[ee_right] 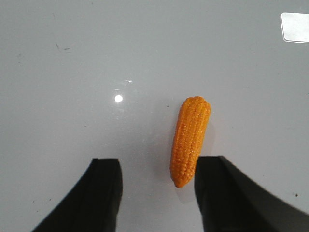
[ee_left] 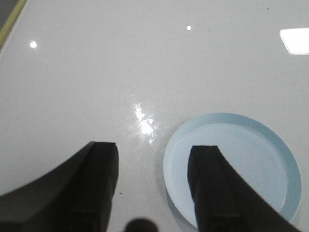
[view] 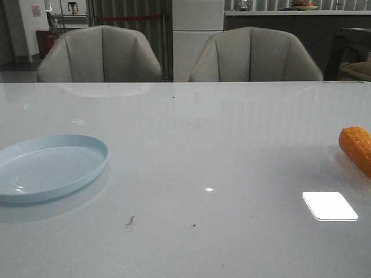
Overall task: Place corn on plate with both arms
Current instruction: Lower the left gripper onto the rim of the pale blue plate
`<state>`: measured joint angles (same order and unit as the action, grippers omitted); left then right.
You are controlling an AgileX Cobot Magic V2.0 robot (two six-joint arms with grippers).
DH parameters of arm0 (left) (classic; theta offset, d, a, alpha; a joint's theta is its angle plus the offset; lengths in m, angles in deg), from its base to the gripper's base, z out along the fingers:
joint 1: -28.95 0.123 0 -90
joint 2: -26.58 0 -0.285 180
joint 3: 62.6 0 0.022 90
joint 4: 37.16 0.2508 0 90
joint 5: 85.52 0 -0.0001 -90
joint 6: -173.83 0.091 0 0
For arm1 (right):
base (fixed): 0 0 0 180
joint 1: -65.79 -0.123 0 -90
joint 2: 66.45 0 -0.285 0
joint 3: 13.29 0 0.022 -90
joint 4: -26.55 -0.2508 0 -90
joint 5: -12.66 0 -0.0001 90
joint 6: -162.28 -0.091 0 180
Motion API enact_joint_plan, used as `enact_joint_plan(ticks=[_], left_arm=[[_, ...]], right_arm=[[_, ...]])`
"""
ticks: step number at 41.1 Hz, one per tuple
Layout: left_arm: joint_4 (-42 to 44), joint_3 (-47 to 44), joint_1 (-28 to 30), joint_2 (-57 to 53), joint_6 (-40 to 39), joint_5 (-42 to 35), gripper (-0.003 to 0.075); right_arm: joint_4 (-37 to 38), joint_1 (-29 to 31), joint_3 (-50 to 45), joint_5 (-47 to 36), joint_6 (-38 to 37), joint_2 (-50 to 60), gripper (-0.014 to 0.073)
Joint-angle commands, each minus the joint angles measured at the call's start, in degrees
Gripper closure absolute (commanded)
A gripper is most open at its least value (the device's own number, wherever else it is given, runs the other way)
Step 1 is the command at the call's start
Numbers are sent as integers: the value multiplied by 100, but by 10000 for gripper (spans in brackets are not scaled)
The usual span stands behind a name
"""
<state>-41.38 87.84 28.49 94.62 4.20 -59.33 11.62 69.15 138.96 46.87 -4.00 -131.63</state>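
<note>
While the corn (view: 356, 148) is lying flat at the right edge of the surface (view: 232, 150), the plate (view: 87, 174) is sitting well apart at the left; the left hand (ee_left: 154, 186) is hanging spread and empty over the plate's rim; the right hand (ee_right: 158, 193) is hovering wide apart, empty, the cob's tip between its fingers (ee_right: 104, 193).

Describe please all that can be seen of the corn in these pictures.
The corn is an orange, tapered cob with bumpy kernel rows, and it looks like a plastic toy. It lies flat on the white table at the far right edge of the front view, partly cut off there. The right gripper is open above it, not touching. It is far from the plate.
</note>
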Motion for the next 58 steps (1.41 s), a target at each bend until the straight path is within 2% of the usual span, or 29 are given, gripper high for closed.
enact_joint_plan(ticks=[1,8,24,28,37,58], left_arm=[[-96,642,13,418,-4,180,316],[-96,1671,13,1533,-14,1086,316],[-107,3377,13,3854,-14,2422,316],[-107,3535,13,4267,-14,2645,316],[-107,3553,13,4810,-14,2646,316],[-229,3553,13,5309,-14,2639,316]], right_arm=[[-37,30,197,-349,-13,21,137],[-37,30,197,-342,-13,21,137],[-37,30,197,-220,-13,21,137],[-37,30,197,-165,-13,21,137],[-37,30,197,-149,-13,21,137],[-37,30,197,-149,-13,21,137]])
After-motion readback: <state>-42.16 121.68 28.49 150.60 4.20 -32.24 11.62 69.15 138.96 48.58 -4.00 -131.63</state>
